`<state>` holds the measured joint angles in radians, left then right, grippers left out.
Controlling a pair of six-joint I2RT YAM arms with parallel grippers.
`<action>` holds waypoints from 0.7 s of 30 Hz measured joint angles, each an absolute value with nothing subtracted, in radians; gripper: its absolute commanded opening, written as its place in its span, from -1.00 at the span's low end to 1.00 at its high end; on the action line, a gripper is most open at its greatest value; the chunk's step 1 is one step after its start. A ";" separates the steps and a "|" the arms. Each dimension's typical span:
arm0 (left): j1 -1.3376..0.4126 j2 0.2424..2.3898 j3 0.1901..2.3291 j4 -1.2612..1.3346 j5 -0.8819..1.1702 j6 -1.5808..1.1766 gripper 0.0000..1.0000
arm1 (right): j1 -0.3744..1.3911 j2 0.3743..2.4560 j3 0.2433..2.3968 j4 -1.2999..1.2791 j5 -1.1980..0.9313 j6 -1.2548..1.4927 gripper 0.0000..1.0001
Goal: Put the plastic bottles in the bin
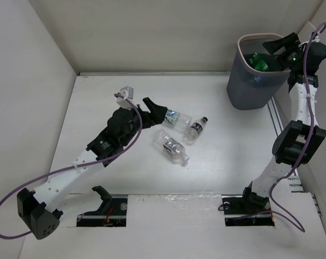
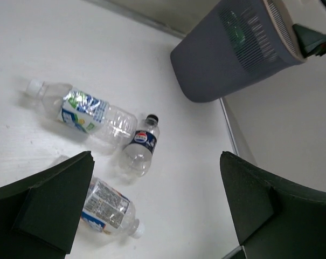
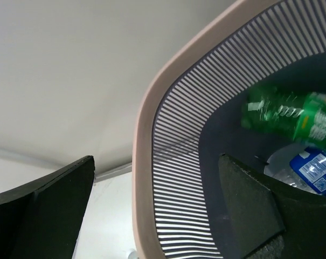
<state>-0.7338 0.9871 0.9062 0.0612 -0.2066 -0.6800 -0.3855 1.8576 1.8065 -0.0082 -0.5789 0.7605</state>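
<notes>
the tall grey-blue perforated bin point(image 1: 249, 91) with a pinkish rim stood at the far right corner of the white table point(image 1: 98, 113), a green plastic bottle point(image 1: 258, 61) inside. 3 clear plastic bottles point(image 1: 173, 147) lay mid-table. the right gripper point(image 1: 279, 46) hung above the bin, fingers apart and empty. the left gripper point(image 1: 154, 113), fingers spread, was beside the bottles. plain pale walls point(image 1: 152, 32) enclosed the table.

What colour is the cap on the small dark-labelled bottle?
The cap is black; left wrist view shows it best.
</notes>
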 measured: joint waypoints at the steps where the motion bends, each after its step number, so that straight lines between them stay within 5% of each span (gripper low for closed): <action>1: -0.734 0.997 0.904 0.059 -0.202 -0.691 1.00 | -0.386 1.854 1.816 -0.017 -0.572 0.760 1.00; 9: -0.734 1.123 0.863 -0.024 -0.116 -0.876 1.00 | -0.387 1.793 1.840 -0.075 -0.553 0.759 1.00; 21: -0.733 1.259 0.762 -0.102 -0.080 -1.152 1.00 | -0.266 1.357 1.500 -0.086 -0.541 0.696 1.00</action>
